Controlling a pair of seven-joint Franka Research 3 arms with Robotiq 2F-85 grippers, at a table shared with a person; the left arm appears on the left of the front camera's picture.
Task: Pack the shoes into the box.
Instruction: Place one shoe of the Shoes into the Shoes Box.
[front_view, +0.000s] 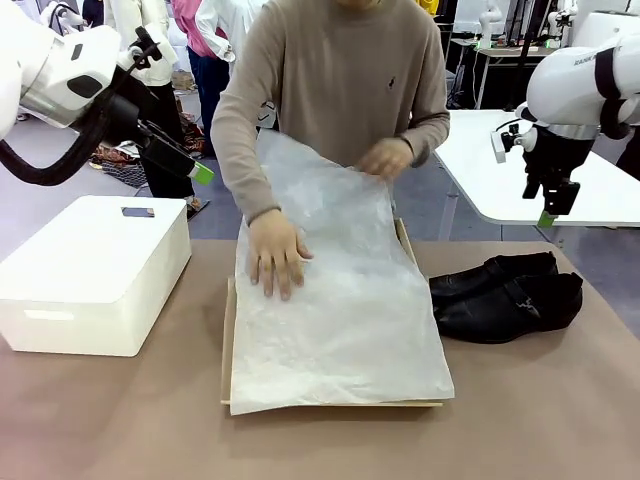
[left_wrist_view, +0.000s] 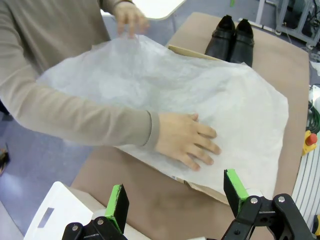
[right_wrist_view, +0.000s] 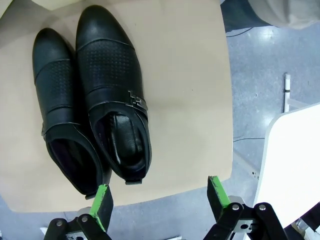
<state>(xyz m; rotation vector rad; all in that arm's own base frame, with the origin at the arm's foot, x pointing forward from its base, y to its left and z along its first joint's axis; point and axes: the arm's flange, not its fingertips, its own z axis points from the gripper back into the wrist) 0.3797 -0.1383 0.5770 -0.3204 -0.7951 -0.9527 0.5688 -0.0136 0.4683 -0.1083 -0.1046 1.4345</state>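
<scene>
The shoes (right_wrist_view: 107, 85): black leather with a soft sheen, vamps finely perforated, each strap bearing a small metallic clasp (right_wrist_view: 136, 100). Tissue paper (front_view: 340, 300): white, matt, crinkled. The box (front_view: 226, 345): plain matt tan cardboard. White container (front_view: 95, 265): smooth plastic. Tabletop (front_view: 520, 410): matt brown, smooth.

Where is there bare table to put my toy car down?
The wide near strip of table in front of the cardboard box is bare, and so is the gap between it and the white box. The middle is crowded: a person's hand presses tissue paper there, with the shoes close beside.
</scene>
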